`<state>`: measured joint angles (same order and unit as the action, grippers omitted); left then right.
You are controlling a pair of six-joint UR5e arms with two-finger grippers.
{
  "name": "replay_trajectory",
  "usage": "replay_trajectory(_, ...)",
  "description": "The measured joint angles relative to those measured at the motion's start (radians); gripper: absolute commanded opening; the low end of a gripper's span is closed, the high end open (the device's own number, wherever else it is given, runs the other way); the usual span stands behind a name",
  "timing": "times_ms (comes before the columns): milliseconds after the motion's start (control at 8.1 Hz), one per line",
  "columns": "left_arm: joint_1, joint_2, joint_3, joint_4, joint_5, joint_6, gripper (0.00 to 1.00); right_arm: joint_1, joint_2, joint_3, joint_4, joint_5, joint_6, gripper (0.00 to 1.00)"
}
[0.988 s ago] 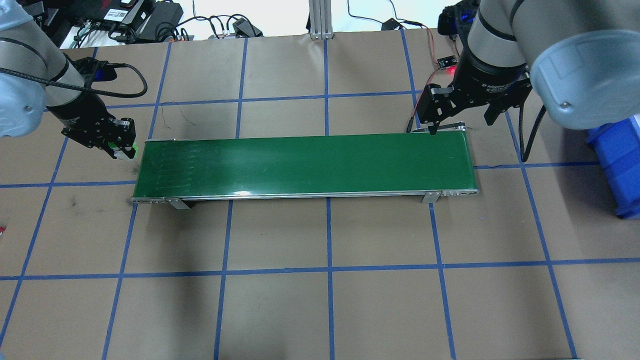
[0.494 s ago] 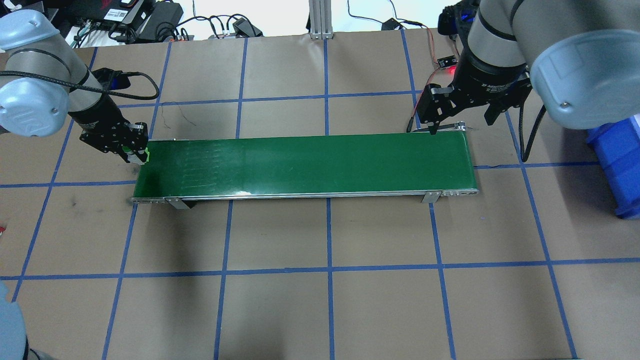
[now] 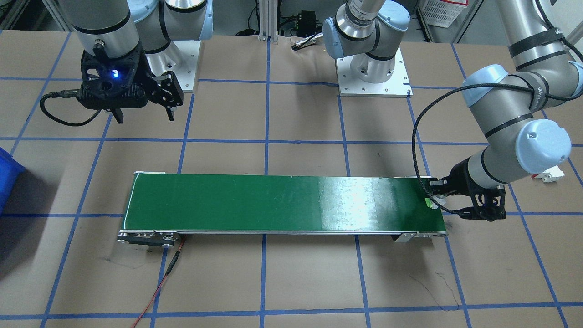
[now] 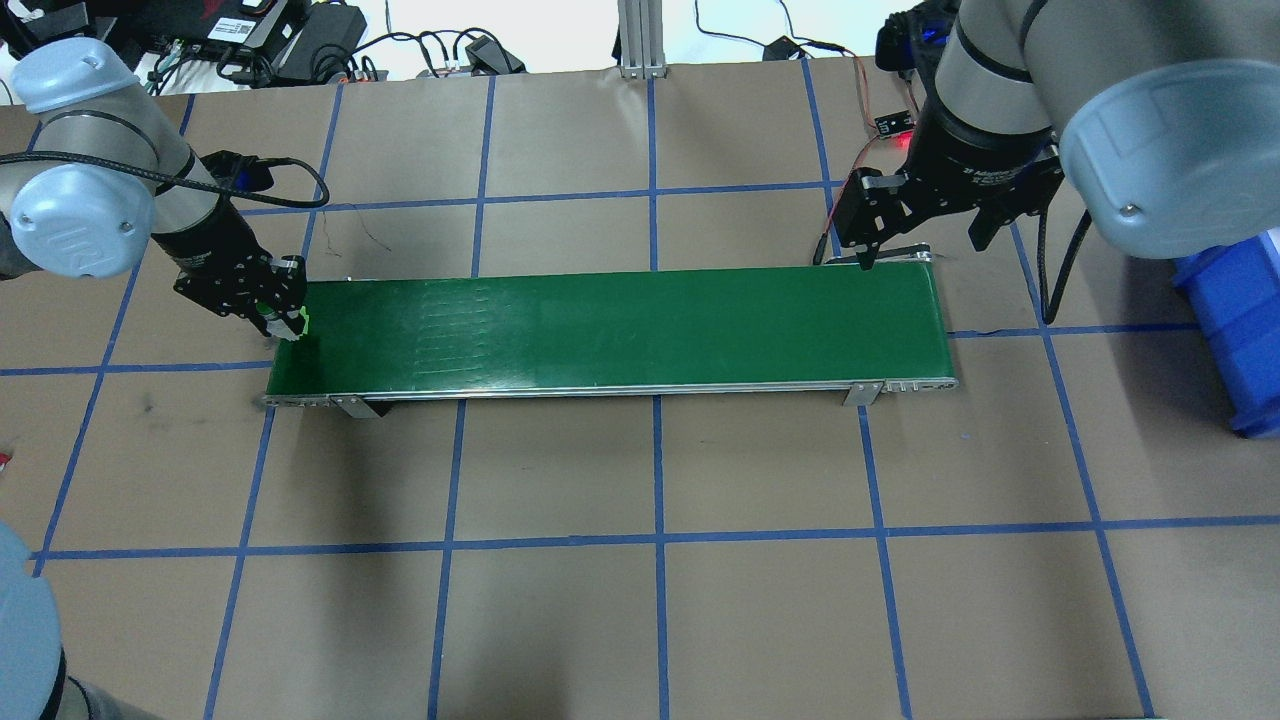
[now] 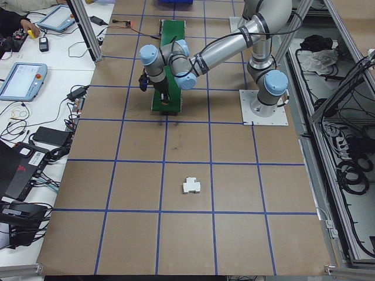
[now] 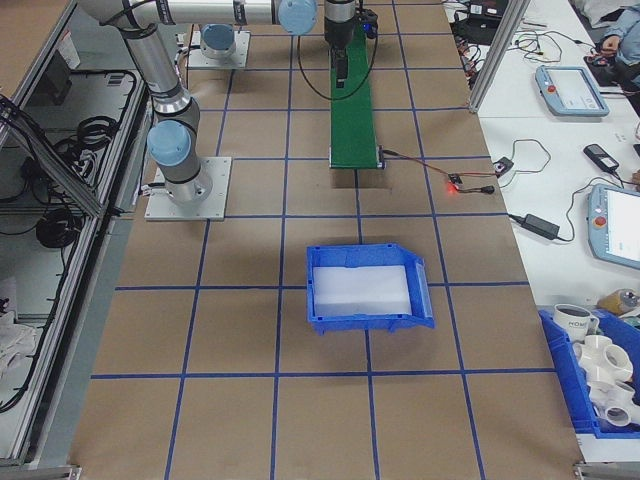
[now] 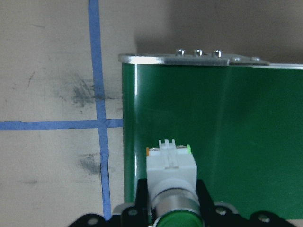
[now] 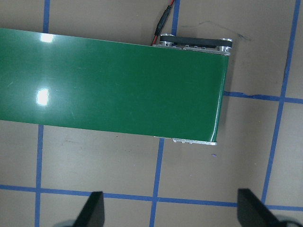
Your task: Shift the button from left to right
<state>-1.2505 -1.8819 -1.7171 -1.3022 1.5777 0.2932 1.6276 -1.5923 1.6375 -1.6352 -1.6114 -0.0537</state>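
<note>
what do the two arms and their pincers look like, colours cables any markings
Both arms are silver-grey tubes with pale blue joint caps and black bands. Each ends in a black two-finger pincer: the left pincer has a black braided cable looping along its forearm; the right pincer sits below a black wrist camera block with a blue light and a black cable. White lettering marks its wrist, unreadable.

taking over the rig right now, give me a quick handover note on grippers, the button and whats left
Left gripper: shut on the button, held over the left end of the green conveyor belt; whether it touches the belt cannot be told.
Right gripper: open and empty, hovering by the far edge of the belt's right end.
Blue bin: on the table beyond the belt's right end.
Done: button picked up and brought to the belt.
Left: release it on the belt, get it to the right end, then probably have the right gripper collect it.
</note>
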Motion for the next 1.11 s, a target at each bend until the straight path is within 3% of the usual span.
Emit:
replay_trajectory(370, -0.007, -0.004, -0.002, -0.003, -0.005, -0.012, 0.66, 0.0, 0.0, 0.001, 0.001, -0.002, -0.001, 1.0)
replay_trajectory(494, -0.007, -0.004, -0.002, -0.003, -0.006, -0.02, 0.91, 0.0, 0.0, 0.001, 0.002, -0.002, -0.001, 1.0)
replay_trajectory(617, -0.008, -0.004, -0.001, -0.003, -0.007, -0.025, 1.0, 0.0, 0.0, 0.001, 0.007, -0.004, -0.002, 1.0)
replay_trajectory(864, -0.026, 0.032, 0.003, -0.021, -0.007, -0.057, 1.0, 0.0, -0.001, 0.001, 0.036, -0.005, -0.002, 1.0)
replay_trajectory(1111, -0.103, 0.118, 0.006, -0.109, -0.005, -0.22, 1.0, -0.001, -0.001, 0.0, 0.043, -0.005, -0.003, 1.0)
